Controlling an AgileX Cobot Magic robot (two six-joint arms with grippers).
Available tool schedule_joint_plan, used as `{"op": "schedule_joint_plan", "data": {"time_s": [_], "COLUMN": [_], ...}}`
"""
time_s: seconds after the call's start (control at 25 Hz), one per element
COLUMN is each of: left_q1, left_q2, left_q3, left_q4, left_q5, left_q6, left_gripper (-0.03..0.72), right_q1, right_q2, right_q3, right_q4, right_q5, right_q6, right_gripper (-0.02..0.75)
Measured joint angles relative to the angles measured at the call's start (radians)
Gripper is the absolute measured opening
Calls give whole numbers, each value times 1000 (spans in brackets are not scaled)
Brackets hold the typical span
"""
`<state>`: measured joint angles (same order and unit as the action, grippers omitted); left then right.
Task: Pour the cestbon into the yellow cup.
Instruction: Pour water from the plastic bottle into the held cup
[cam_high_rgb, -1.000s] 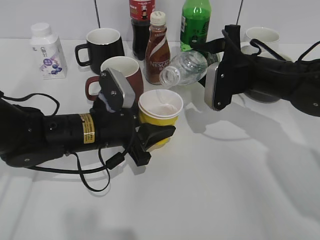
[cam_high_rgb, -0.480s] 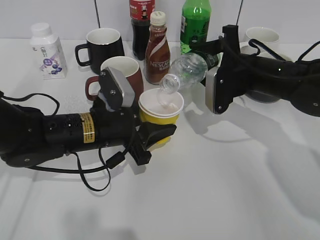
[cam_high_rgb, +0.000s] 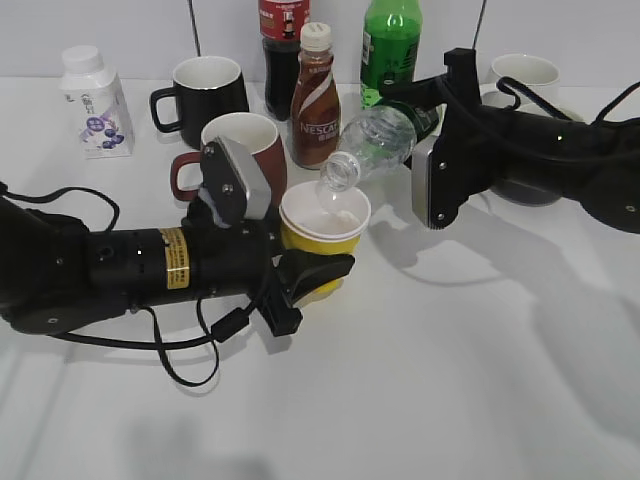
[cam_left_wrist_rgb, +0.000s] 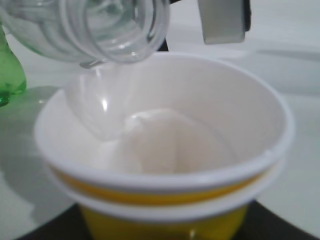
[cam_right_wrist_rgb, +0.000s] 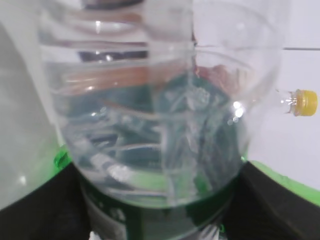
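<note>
The cestbon (cam_high_rgb: 378, 136), a clear bottle with a dark green band, is held tilted in my right gripper (cam_high_rgb: 425, 125), open mouth down-left over the yellow cup (cam_high_rgb: 323, 228). It fills the right wrist view (cam_right_wrist_rgb: 150, 115). My left gripper (cam_high_rgb: 305, 272) is shut on the yellow cup and holds it upright at mid table. In the left wrist view the bottle mouth (cam_left_wrist_rgb: 117, 30) hangs just above the cup's white rim (cam_left_wrist_rgb: 165, 180), and clear water runs down into the cup.
A dark red mug (cam_high_rgb: 236, 148) stands right behind the cup. A Nescafe bottle (cam_high_rgb: 315, 98), a cola bottle (cam_high_rgb: 283, 50), a green soda bottle (cam_high_rgb: 390, 45) and a black mug (cam_high_rgb: 207, 92) stand at the back. A white milk bottle (cam_high_rgb: 95, 103) is far left, white mugs (cam_high_rgb: 525, 75) far right.
The bottle has tipped further, its mouth dropping from beside the cup to over it. Water now runs into the cup. The cup has hardly moved.
</note>
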<state>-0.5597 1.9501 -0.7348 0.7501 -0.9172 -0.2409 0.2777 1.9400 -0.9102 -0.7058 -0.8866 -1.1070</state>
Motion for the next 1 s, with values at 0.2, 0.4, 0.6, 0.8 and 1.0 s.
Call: {"op": "schedule_joint_plan", "data": {"time_s": [0.2, 0.4, 0.6, 0.8, 1.0], "left_q1": [0, 0, 0, 0, 0], "left_q2": [0, 0, 0, 0, 0], "left_q3": [0, 0, 0, 0, 0], "left_q4": [2, 2, 3, 3, 3], "left_q5": [0, 0, 0, 0, 0], "left_q6": [0, 0, 0, 0, 0], "left_gripper": [331, 331, 331, 331, 331], "right_q1": [0, 0, 0, 0, 0], "right_q2": [0, 0, 0, 0, 0], "right_q3": [0, 0, 0, 0, 0], "right_q4": [1, 8, 17, 22, 37], "right_q5": [-1, -14, -16, -19, -31], "right_q6": [-24, -50, -84, -92, -124], "right_gripper": [484, 484, 484, 484, 484]}}
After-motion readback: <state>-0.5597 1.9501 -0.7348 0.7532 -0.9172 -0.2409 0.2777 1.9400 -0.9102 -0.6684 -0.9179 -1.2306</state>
